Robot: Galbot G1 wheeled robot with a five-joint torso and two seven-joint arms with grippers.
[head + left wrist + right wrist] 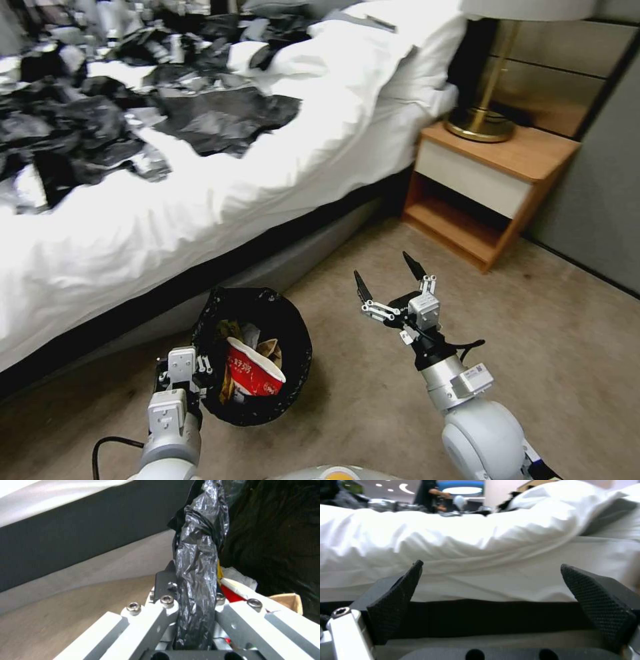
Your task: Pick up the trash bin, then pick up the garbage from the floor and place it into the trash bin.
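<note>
Trash bin (257, 357) hangs clamped by our left gripper (200, 373) — we keep it level; right gripper (390, 283) spread, empty.

Both arms are silver-grey cylinders ending in white, boxy wrist blocks. The right gripper (390, 280) has black, pointed, textured fingers (396, 602) on white linkages with hex-head screws; a black cable loops beside its wrist, and a white label sits lower. A black cable trails by the left arm.

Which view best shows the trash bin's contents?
Head view: it looks down into the trash bin at the red-and-white packet. Left wrist view shows its bagged rim in the left hand; right wrist view faces the bed.
</note>
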